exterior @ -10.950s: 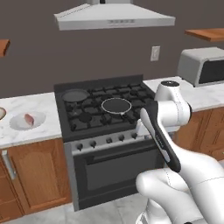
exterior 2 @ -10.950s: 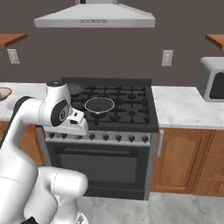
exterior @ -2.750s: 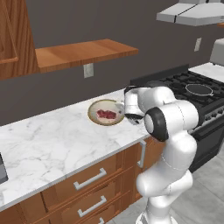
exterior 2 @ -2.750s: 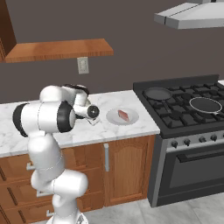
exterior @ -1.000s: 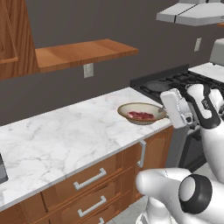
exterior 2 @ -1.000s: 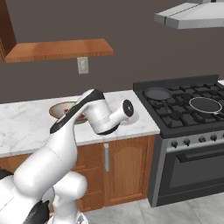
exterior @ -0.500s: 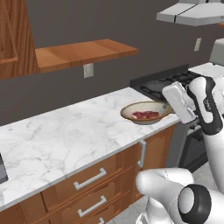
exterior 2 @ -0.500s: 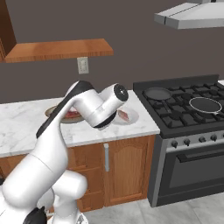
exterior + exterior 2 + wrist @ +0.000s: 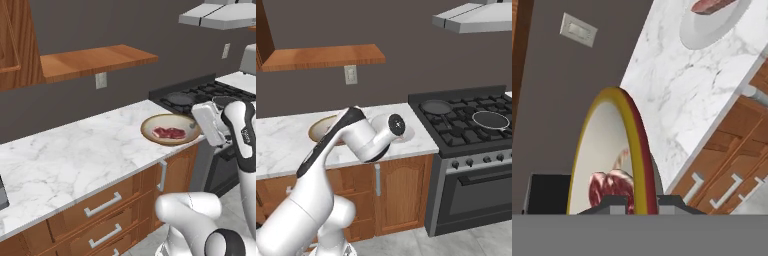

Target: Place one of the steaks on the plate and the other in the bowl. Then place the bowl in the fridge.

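Right at your fingertips, the gripper is clenched on the rim of the bowl, one dark tip on each side of the tan-brown edge. In the hand view the bowl stands on edge because the camera is rolled, and the dark red steak sits in its cream inside, just above your fingers. From the left base view you see the bowl level, over the front edge of the marble counter, close to the corner by the stove, with the steak lying flat in it. Whether the bowl touches the counter or hangs just above it, you cannot tell. Further along the counter, the white plate carries the paler steak. Beyond that, the outlet sits on the dark wall under the wooden shelf.
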